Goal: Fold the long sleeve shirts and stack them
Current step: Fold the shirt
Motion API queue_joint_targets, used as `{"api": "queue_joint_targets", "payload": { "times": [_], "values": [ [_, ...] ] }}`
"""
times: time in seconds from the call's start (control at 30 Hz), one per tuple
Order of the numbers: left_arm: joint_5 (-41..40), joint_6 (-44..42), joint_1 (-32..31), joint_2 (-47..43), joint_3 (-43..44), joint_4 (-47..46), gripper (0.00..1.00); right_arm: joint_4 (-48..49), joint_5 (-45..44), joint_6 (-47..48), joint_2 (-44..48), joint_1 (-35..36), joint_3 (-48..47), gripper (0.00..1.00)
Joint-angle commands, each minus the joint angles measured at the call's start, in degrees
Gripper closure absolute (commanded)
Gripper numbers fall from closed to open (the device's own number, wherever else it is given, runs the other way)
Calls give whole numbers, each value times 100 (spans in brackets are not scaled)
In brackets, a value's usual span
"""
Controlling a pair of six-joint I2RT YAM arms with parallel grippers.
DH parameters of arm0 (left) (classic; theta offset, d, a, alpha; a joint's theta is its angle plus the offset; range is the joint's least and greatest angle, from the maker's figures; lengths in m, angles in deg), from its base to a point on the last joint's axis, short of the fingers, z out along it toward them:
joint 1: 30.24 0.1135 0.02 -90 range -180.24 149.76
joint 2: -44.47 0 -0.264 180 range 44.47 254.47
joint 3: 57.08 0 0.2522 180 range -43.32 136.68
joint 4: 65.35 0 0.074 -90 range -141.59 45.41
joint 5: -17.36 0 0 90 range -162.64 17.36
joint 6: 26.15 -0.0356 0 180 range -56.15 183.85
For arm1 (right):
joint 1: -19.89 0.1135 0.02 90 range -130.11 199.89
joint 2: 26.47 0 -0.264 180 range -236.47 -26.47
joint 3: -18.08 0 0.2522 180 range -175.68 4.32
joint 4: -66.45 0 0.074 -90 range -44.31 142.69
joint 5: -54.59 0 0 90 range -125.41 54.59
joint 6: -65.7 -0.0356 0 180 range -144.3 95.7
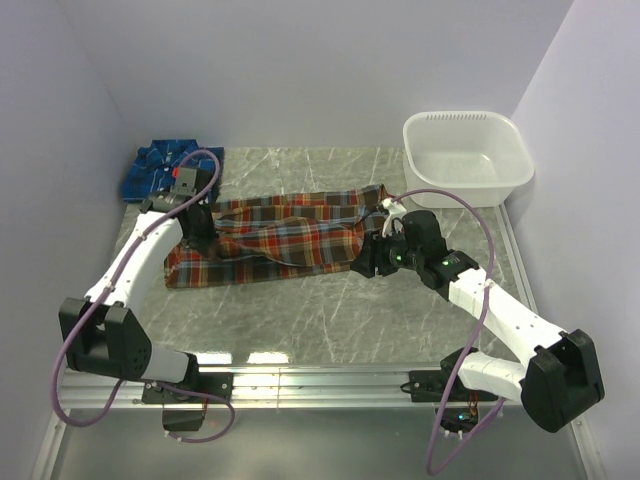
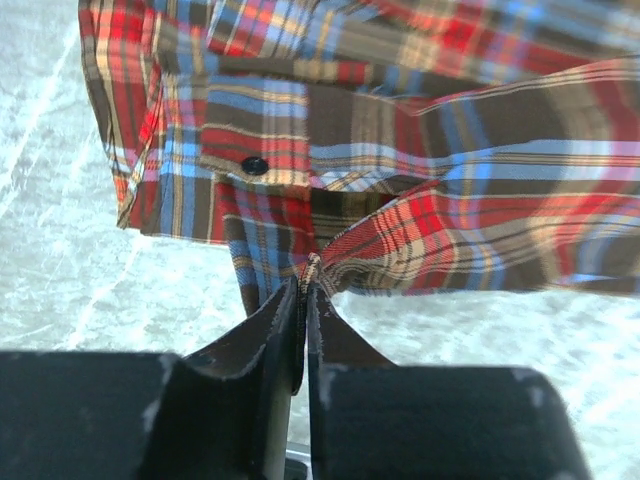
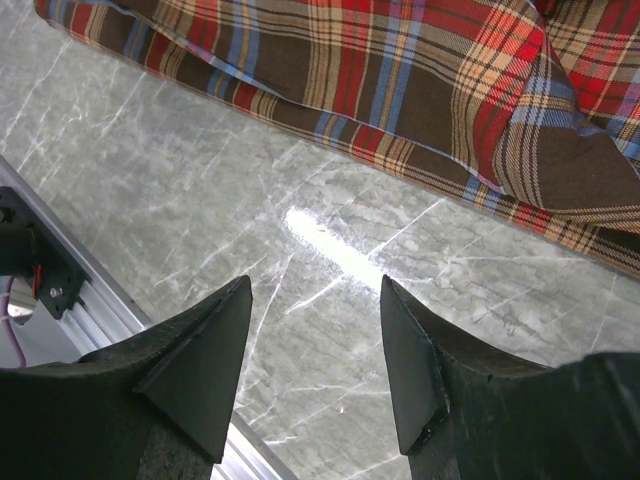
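Note:
The red-orange plaid shirt (image 1: 290, 240) lies folded lengthwise into a long band across the middle of the table. My left gripper (image 1: 200, 235) is at its left end. In the left wrist view its jaws (image 2: 305, 285) stand almost together, pinching a fold of the shirt's (image 2: 400, 150) edge at their tips. My right gripper (image 1: 365, 262) hovers at the shirt's right end, open, with only bare table between its fingers (image 3: 215, 350); the shirt (image 3: 400, 80) lies just beyond them. The blue plaid shirt (image 1: 165, 170) sits folded at the back left corner.
A white plastic tub (image 1: 467, 155) stands at the back right. The marble-patterned table (image 1: 330, 310) ends at an aluminium rail (image 1: 320, 378) in front. Walls close in on the left, back and right.

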State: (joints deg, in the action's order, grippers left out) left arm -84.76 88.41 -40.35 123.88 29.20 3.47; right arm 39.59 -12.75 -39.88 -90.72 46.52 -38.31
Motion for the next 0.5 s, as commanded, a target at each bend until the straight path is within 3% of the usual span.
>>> {"api": "queue_joint_targets", "payload": {
  "times": [0.0, 0.03, 0.1, 0.13, 0.17, 0.27, 0.47],
  "values": [
    [-342, 119, -9, 223, -447, -117, 85, 220, 125, -34, -44, 0, 9, 39],
    [-387, 128, 0, 267, -535, -197, 84, 220, 125, -25, -61, -9, 1, 39],
    [-388, 181, 52, 337, -781, -478, 70, 185, 116, -7, -61, -9, 0, 39],
    [-231, 190, 79, 346, -843, -558, 61, 168, 116, 2, -53, -9, 0, 39],
    [-195, 207, 97, 329, -896, -646, 46, 133, 108, 19, -35, 0, 9, 39],
    [-221, 225, 298, 189, -1133, -910, 32, 150, 81, 19, 9, 0, 53, 39],
    [691, 233, 1221, -224, -1748, -1823, 31, 246, 169, -16, -53, -9, 53, 39]
  ]
}}
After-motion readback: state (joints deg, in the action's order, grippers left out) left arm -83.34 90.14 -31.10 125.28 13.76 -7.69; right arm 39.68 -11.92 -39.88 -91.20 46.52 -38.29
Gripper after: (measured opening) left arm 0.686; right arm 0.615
